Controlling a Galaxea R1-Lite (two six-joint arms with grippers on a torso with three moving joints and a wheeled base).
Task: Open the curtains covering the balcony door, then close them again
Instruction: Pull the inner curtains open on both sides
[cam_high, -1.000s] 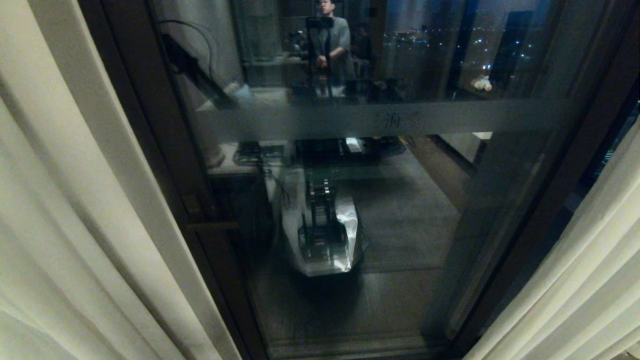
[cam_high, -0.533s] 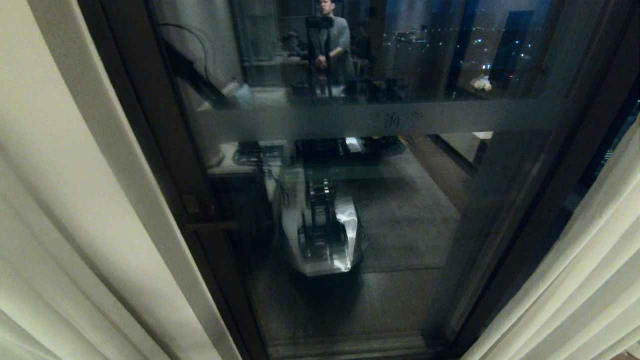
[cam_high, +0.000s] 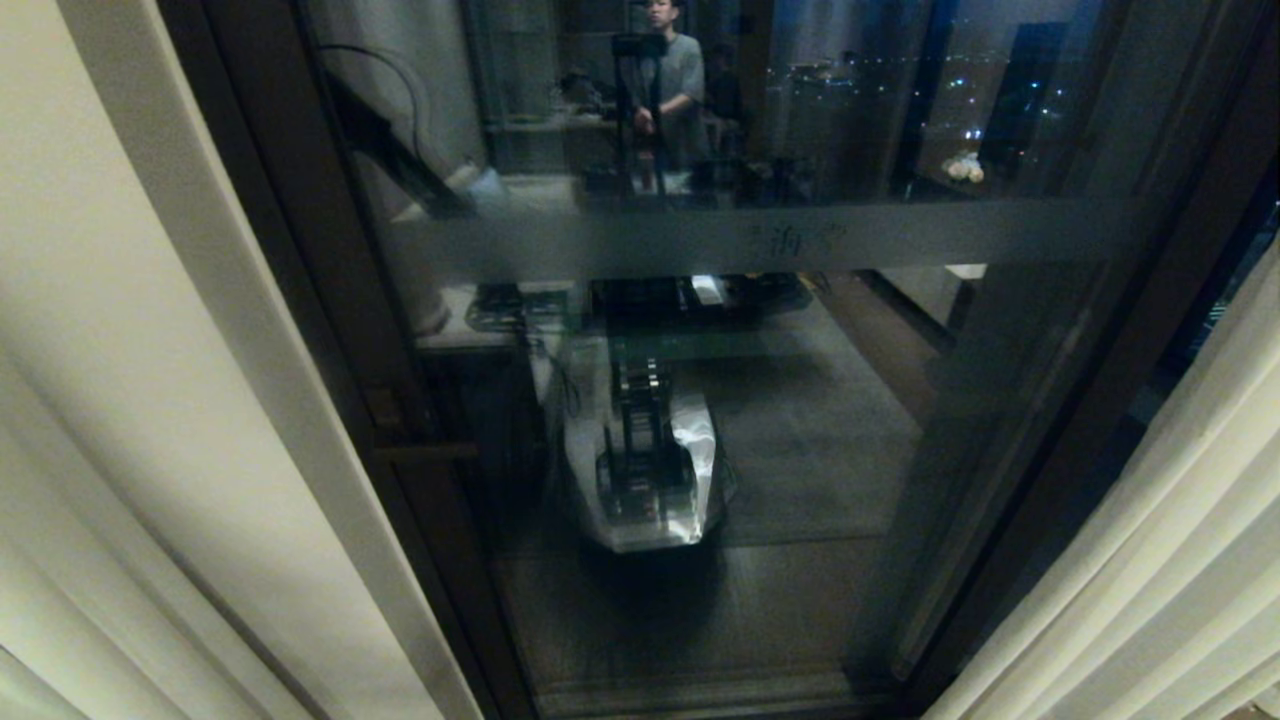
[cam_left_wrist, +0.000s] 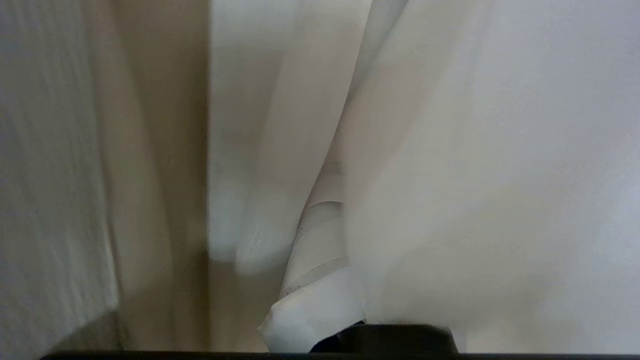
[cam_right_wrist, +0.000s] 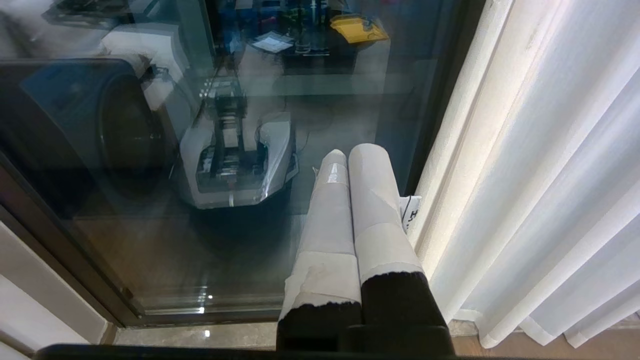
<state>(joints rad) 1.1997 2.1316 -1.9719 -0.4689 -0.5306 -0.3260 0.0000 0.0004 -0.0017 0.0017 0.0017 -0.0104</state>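
Note:
The curtains stand parted in the head view: the left panel (cam_high: 150, 400) fills the left side and the right panel (cam_high: 1150, 560) hangs at the right. Between them shows the balcony door (cam_high: 800, 420), reflective glass in a dark frame (cam_high: 330, 330) with a horizontal band (cam_high: 700, 240). In the left wrist view my left gripper (cam_left_wrist: 345, 175) is shut on the left curtain (cam_left_wrist: 500, 175); one taped finger (cam_left_wrist: 320, 240) shows and fabric covers the other. My right gripper (cam_right_wrist: 350, 152) is shut and empty, low before the glass, beside the right curtain (cam_right_wrist: 540, 175).
The glass reflects my own base (cam_high: 650, 470) and a person (cam_high: 670, 80) standing behind a tripod. The door's sill (cam_right_wrist: 200, 320) runs along the floor. A small white tag (cam_right_wrist: 411, 210) sits at the right curtain's inner edge.
The folds of the left curtain have flattened and drawn out toward the lower left. The right curtain, the door and the right gripper have stayed put.

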